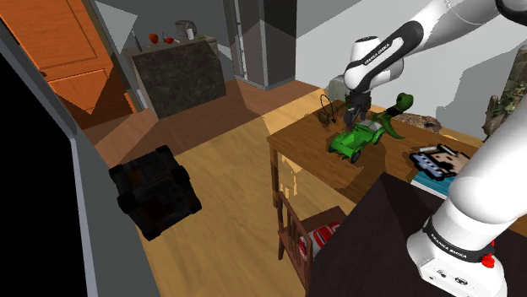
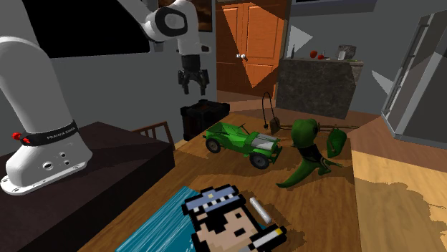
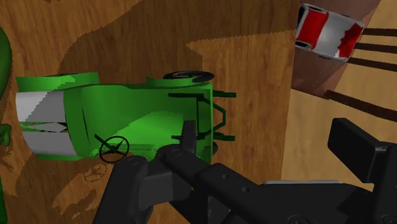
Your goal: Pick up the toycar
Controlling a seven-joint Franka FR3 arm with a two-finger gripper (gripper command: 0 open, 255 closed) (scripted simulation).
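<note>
The all-black two-finger tool (image 2: 193, 87) is hovering over the brown wooden table (image 2: 315, 215), fingers standing apart and clasping nothing, apparently readied wide to straddle its target. The bright green open-topped toy jeep (image 2: 243, 142) is sitting on its wheels below the tool, a little off to one side of the fingers. A dark green toy dinosaur (image 2: 308, 147) is crowding the jeep's far end, probably why the tool is approaching from above.

A green toy dinosaur (image 2: 308, 152) stood on the wooden table (image 2: 315, 215) near a pixel-art picture of a capped face (image 2: 228, 218). A black case (image 1: 154, 192) sat on the floor, well apart, before an orange door (image 1: 67, 42).
</note>
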